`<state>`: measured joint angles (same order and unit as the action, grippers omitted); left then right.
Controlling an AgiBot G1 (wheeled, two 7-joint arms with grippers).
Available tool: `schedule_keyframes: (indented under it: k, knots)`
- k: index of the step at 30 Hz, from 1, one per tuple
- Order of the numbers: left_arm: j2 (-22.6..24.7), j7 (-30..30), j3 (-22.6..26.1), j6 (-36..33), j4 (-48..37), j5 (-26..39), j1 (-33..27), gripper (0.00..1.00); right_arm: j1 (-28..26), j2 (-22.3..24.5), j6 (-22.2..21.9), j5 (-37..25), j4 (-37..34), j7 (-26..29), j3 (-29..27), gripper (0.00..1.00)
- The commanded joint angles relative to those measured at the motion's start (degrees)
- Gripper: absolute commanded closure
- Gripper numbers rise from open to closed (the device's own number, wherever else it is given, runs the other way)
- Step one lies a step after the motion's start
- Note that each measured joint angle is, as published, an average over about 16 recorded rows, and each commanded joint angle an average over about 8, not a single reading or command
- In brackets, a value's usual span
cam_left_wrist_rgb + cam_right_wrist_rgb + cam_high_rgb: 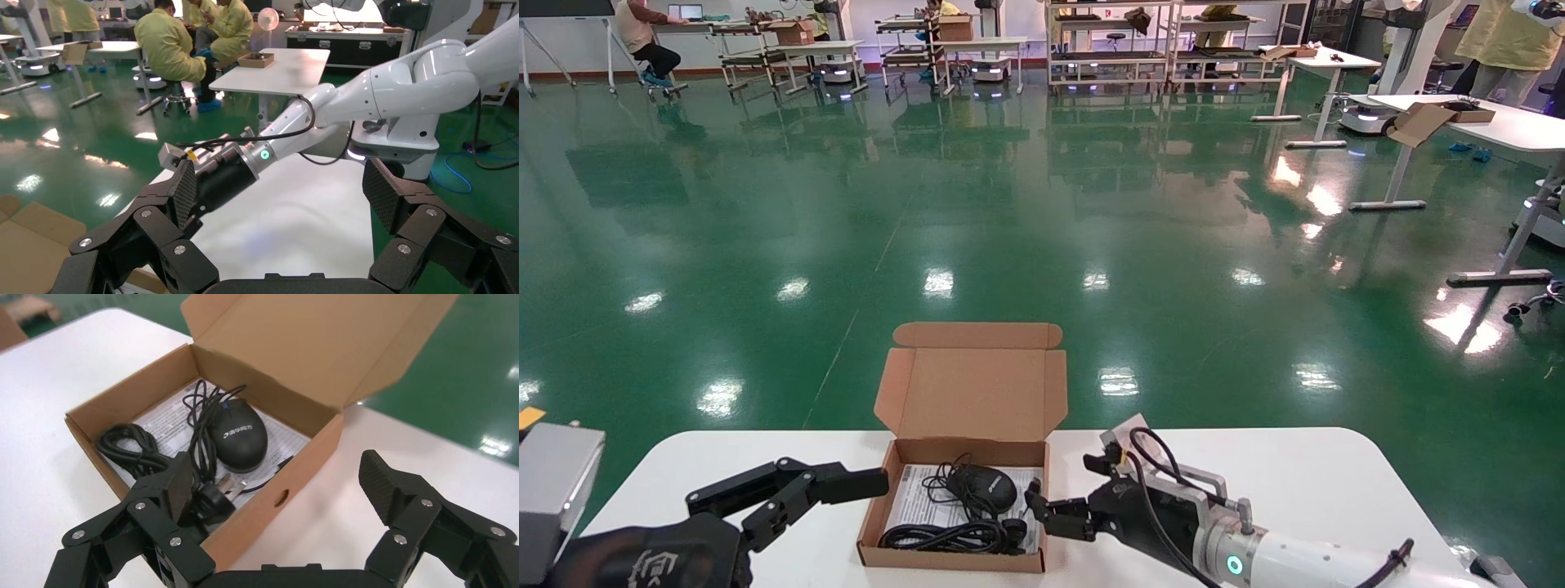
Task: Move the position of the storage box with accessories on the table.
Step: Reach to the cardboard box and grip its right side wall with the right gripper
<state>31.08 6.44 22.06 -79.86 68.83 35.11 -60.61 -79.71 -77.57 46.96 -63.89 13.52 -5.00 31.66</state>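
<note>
The brown cardboard storage box (878, 523) sits on the white table (1295, 482) near its middle, with the lid (972, 392) standing open at the far side. Inside lie a black mouse (983, 486), coiled black cables (944, 535) and a white printed sheet (911, 498). My right gripper (1042, 510) is open and straddles the box's right wall (306, 465): one finger is inside over the cable plug, the other outside above the table. The right wrist view shows the mouse (238, 435), the cables (131, 447) and the sheet (165, 419). My left gripper (862, 484) is open and empty high above the table.
The table's far edge (1238, 430) runs just behind the box, with green floor (1009, 245) beyond. The left wrist view shows my open left gripper (283, 193), my right arm (343, 104) reaching across the table, and a corner of cardboard (24, 245).
</note>
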Motion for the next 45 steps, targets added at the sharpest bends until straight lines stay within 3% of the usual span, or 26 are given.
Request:
schedule_keyframes:
  k: [1, 11, 13, 19, 21, 45]
  knots:
    - [0.0, 0.0, 0.0, 0.0, 0.0, 0.0, 0.0, 0.0, 0.92, -0.02, -0.53, 0.43, 0.32, 0.42, 0.24, 0.0]
    - [0.0, 0.0, 0.0, 0.0, 0.0, 0.0, 0.0, 0.0, 3.72, -0.12, -3.73, 2.48, 3.15, 1.08, 1.82, 0.02]
    - [0.0, 0.0, 0.0, 0.0, 0.0, 0.0, 0.0, 0.0, 3.99, -0.18, -4.45, 2.88, 3.71, 1.32, 2.29, 0.18]
    - [0.0, 0.0, 0.0, 0.0, 0.0, 0.0, 0.0, 0.0, 4.91, -0.31, -6.64, 4.13, 5.4, 2.18, 4.1, 0.91]
    - [0.0, 0.0, 0.0, 0.0, 0.0, 0.0, 0.0, 0.0, 5.24, -0.33, -7.34, 4.65, 5.89, 2.47, 4.74, 1.0]
    - [0.0, 0.0, 0.0, 0.0, 0.0, 0.0, 0.0, 0.0, 7.27, -0.23, -12.7, 11.83, 8.04, 2.92, 11.8, 1.0]
